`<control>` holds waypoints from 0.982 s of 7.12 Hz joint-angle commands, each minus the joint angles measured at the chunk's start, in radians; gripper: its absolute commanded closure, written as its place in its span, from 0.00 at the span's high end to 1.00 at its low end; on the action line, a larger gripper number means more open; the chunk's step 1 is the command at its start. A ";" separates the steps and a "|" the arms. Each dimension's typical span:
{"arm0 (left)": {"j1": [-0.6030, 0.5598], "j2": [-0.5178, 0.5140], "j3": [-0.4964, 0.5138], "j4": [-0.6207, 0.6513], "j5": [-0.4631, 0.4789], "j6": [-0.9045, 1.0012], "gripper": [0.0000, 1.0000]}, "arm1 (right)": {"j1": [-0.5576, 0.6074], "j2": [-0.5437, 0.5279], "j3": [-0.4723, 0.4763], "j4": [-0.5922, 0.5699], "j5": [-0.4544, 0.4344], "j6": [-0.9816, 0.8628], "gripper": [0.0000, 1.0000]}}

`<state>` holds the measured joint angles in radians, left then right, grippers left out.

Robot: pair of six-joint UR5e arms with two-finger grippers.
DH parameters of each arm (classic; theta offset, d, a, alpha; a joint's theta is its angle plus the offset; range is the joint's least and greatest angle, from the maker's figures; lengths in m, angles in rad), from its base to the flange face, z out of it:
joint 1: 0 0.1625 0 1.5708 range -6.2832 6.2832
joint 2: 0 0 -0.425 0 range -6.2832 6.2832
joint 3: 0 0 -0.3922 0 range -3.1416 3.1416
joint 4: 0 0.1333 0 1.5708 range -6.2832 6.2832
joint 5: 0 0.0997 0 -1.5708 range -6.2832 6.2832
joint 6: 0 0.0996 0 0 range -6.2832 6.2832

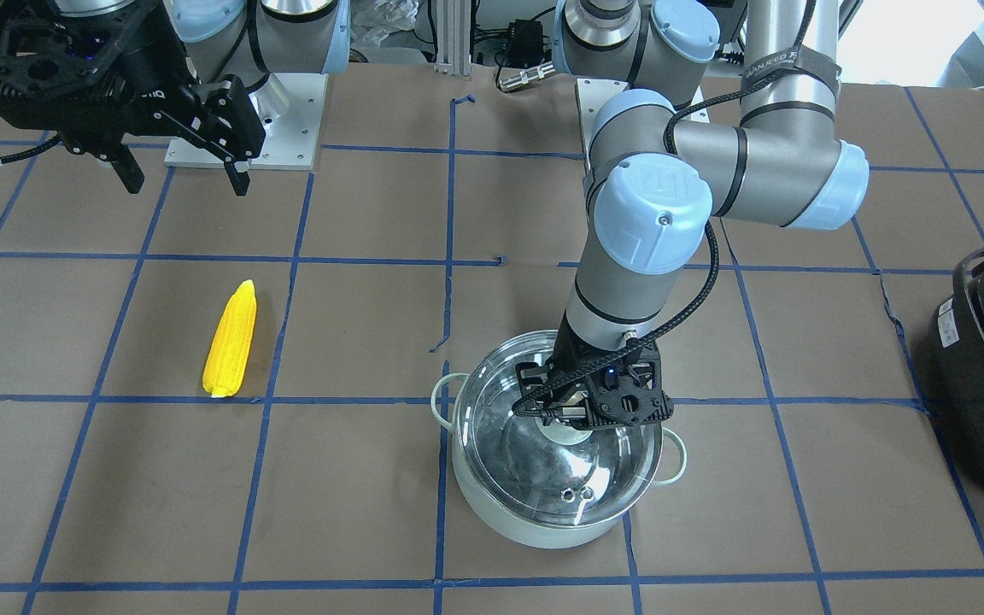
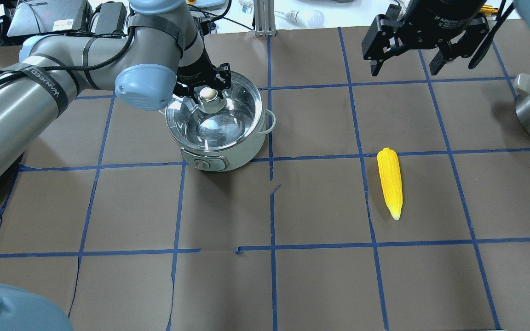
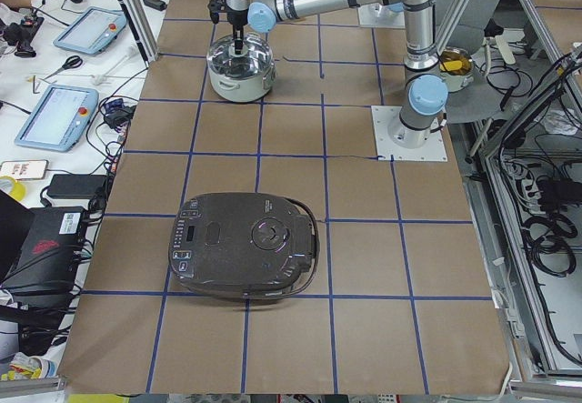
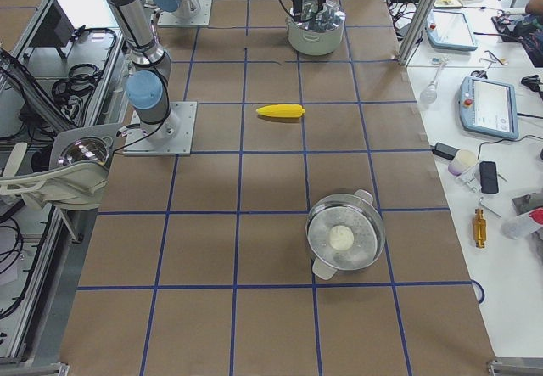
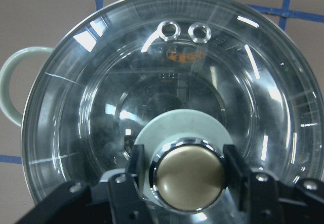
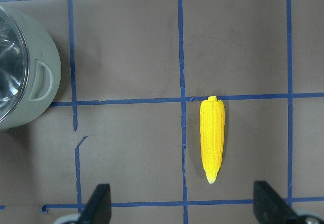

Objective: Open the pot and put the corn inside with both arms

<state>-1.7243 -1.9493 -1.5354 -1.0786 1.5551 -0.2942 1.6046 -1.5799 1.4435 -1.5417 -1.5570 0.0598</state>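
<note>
Knob (image 5: 188, 177) of the lid (image 5: 101, 107) is flanked at 9 and 3 o'clock by the left end effector (image 5: 186, 166); clamping cannot be confirmed. Corn (image 6: 212, 139) lies on the worktop (image 6: 126, 52), well apart from the covered pot (image 2: 228, 149), at 12 o'clock from the wide-open right end effector (image 6: 182, 188), the nearer one. Its long axis runs 12 to 6, tip at 6, crosswise to the finger line.

Black appliance (image 3: 244, 244) on taped brown table (image 3: 364, 330), steel pan (image 4: 366, 253) holding white ball (image 4: 340, 238)
</note>
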 commanded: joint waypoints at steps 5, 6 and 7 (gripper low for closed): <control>0.111 0.076 0.040 -0.115 0.007 0.159 0.35 | -0.003 0.001 -0.002 0.014 -0.009 0.000 1.00; 0.202 0.090 0.029 -0.121 0.000 0.231 0.35 | -0.012 0.011 0.000 0.014 -0.009 -0.002 1.00; 0.265 0.096 0.012 -0.123 0.003 0.327 0.34 | -0.018 0.021 0.002 0.012 -0.009 -0.008 1.00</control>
<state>-1.5448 -1.8641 -1.5076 -1.1933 1.5579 -0.0761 1.5941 -1.5700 1.4435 -1.5295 -1.5656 0.0573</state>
